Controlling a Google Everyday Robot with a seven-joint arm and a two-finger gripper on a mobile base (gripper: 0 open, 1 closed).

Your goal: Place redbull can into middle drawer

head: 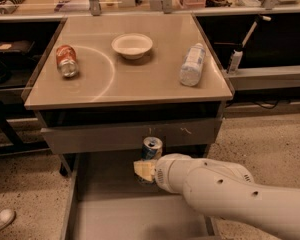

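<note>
The redbull can [151, 148], slim with a silver top, stands upright over the back part of the open middle drawer [115, 219], a wide grey drawer with a flat floor. My gripper [145, 170] is at the end of the white arm and is shut on the can's lower body, its pale fingers [144, 169] wrapping it. The can sits just in front of the shallower closed drawer front [100, 136] above. I cannot tell whether the can's base touches the drawer floor.
On the tabletop [130, 79] lie a red-orange soda can [66, 61] on its side at left, a white bowl [132, 45] in the middle and a plastic bottle [192, 64] on its side at right. A white shoe [0, 219] shows on the floor at lower left.
</note>
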